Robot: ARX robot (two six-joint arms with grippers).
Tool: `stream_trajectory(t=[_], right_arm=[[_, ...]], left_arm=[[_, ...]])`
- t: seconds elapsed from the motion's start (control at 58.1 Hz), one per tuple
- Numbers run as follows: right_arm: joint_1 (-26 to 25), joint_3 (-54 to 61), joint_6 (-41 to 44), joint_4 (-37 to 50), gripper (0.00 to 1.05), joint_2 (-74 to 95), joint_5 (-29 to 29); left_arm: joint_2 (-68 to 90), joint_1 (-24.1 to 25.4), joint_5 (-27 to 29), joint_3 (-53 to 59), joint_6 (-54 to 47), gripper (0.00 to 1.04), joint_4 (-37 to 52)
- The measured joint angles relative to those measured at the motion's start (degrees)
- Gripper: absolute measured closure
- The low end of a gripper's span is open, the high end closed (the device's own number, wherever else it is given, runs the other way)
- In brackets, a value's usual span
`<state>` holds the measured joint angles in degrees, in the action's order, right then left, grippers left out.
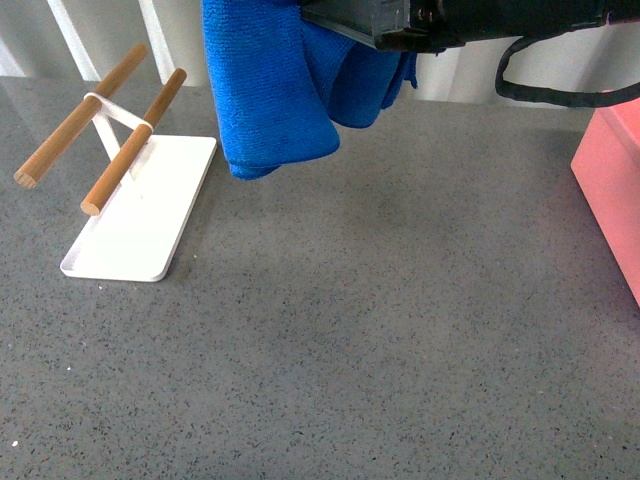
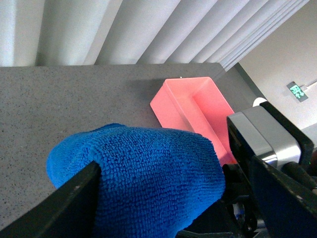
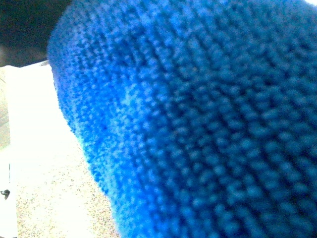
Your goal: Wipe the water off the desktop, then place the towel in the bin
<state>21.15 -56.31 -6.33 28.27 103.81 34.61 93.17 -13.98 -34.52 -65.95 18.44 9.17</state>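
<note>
The bright blue towel [image 1: 275, 85] hangs in the air above the back of the dark speckled desktop [image 1: 350, 330]. My right gripper [image 1: 372, 28] comes in from the top right and is shut on the towel's upper part. In the left wrist view the towel [image 2: 143, 173] bulges between the spread fingers of my open left gripper [image 2: 173, 210], and the right gripper's silver and black body [image 2: 255, 141] is beside it. The towel [image 3: 198, 124] fills the right wrist view and hides the jaws. The salmon-pink bin [image 1: 615, 190] stands at the right edge and looks empty in the left wrist view [image 2: 195, 111].
A flat white tray [image 1: 140, 215] with two wooden rods [image 1: 130, 145] on a white stand sits at the back left of the desktop. A black cable [image 1: 560, 95] loops under the right arm. White vertical slats [image 2: 124, 29] stand behind the desktop.
</note>
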Motion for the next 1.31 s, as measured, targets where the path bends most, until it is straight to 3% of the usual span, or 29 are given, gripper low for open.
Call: stream_trajectory(t=[0.086, 0.551, 0.585, 0.62, 0.671, 0.688, 0.723, 0.792, 1.136, 1.308], right_arm=[[-0.3, 0.3, 0.1, -0.3, 1.01, -0.4, -0.3], [-2.6, 4.3, 1.1, -1.4, 1.01, -2.7, -1.8], [-2.7, 4.6, 1.1, -1.4, 1.01, -2.8, -1.8], [-2.8, 4.9, 1.1, -1.4, 1.01, -2.9, -1.8], [-2.8, 5.4, 1.2, -1.4, 1.01, -3.1, -1.9], [-2.8, 5.6, 1.2, -1.4, 1.01, -3.2, -2.0], [-2.8, 5.9, 1.2, -1.4, 1.01, -3.2, -2.1], [-3.0, 6.5, 1.2, -1.4, 1.01, -3.3, -2.2], [-4.0, 6.6, 2.1, -3.2, 1.01, -4.3, -2.6], [-5.8, 6.4, 3.3, -4.8, 1.01, -4.9, -2.6]], left_arm=[[0.0, 0.0, -0.2, 0.0, 0.0, 0.05, 0.0], [0.0, 0.0, -0.2, 0.0, 0.0, 0.07, 0.2], [0.0, -0.3, 1.9, 0.3, -0.8, 0.08, 1.0], [-0.8, -1.2, 8.7, 2.4, -2.6, 0.13, 5.2], [-2.0, -1.7, 22.5, 6.5, -6.8, 0.20, 14.2], [-3.3, -1.9, 30.3, 9.9, -9.5, 0.25, 19.4], [-5.4, -1.7, 38.3, 14.5, -12.3, 0.32, 24.9], [-10.0, -0.1, 46.6, 22.3, -15.2, 0.47, 31.2], [-21.9, 5.0, 42.9, 42.1, -17.6, 1.01, 37.6], [-29.0, 7.6, 40.8, 49.9, -18.0, 1.01, 38.2]])
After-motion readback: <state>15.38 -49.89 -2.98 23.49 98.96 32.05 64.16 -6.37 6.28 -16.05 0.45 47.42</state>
